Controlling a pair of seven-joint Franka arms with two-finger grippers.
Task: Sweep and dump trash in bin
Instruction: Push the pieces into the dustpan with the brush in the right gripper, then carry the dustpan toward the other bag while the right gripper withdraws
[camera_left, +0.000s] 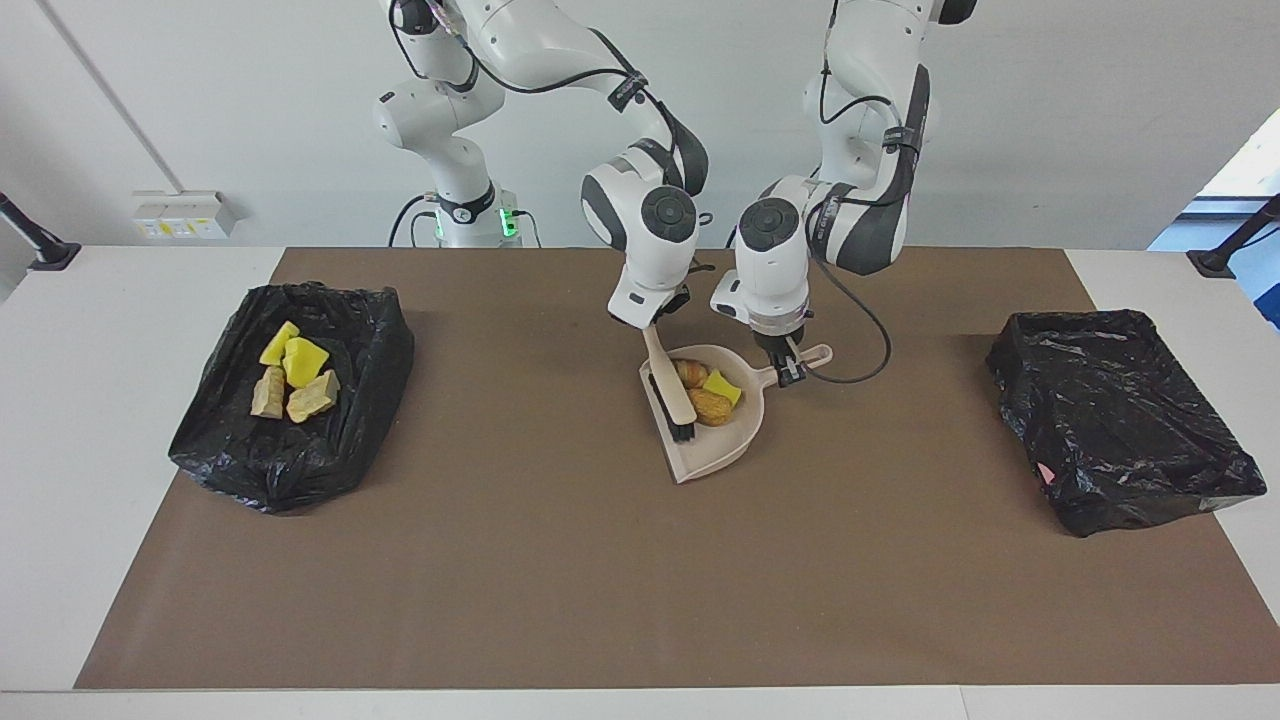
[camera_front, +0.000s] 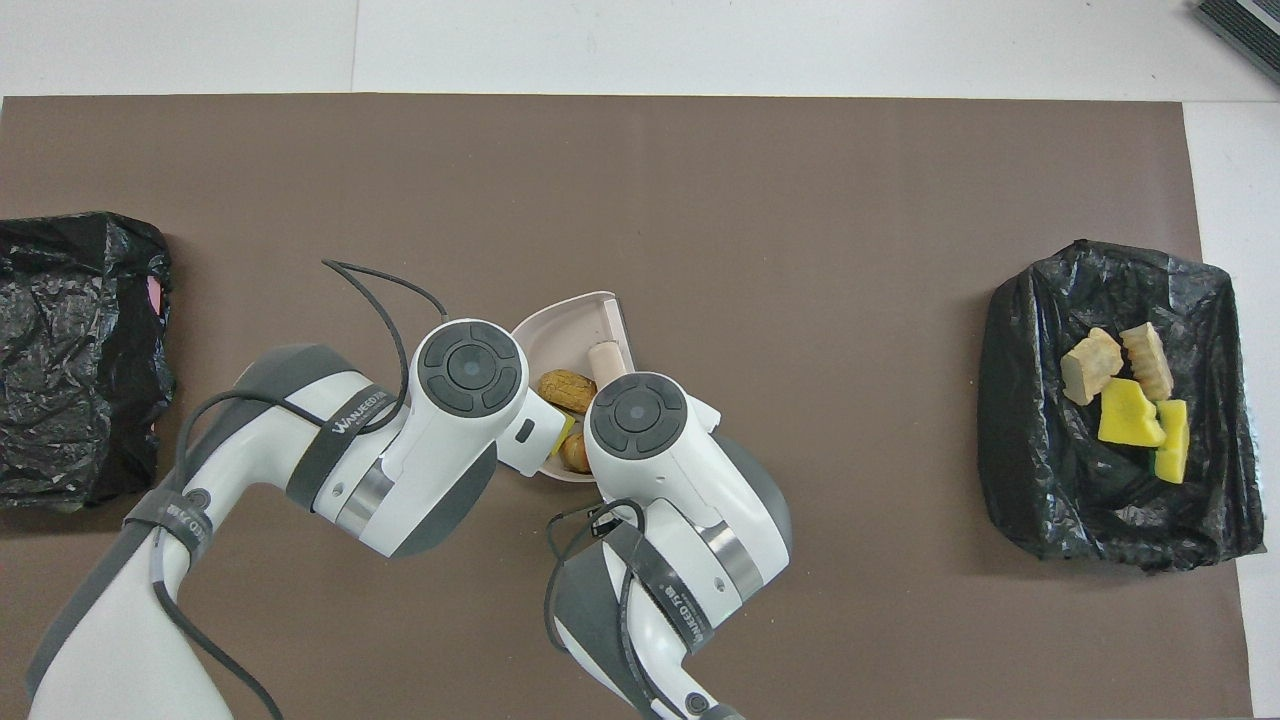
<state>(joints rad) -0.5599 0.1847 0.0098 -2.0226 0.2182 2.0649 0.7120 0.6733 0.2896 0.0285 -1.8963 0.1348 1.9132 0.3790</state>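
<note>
A beige dustpan (camera_left: 716, 452) lies on the brown mat in the middle of the table. It holds trash (camera_left: 709, 404): two tan pieces and one yellow chunk. My left gripper (camera_left: 791, 368) is shut on the dustpan's handle (camera_left: 817, 355). My right gripper (camera_left: 651, 328) is shut on the beige brush (camera_left: 668, 385), whose dark bristles rest inside the pan against the trash. In the overhead view both wrists cover the grippers; the dustpan (camera_front: 566, 330) and the trash (camera_front: 566, 388) show between them. More trash (camera_left: 296, 376) lies in the black-lined bin (camera_left: 300, 470) at the right arm's end.
A second black-lined bin (camera_left: 1115, 430) stands at the left arm's end of the table, seen from above as a black bag (camera_front: 80, 350). A black cable (camera_left: 860, 345) loops from the left wrist over the mat.
</note>
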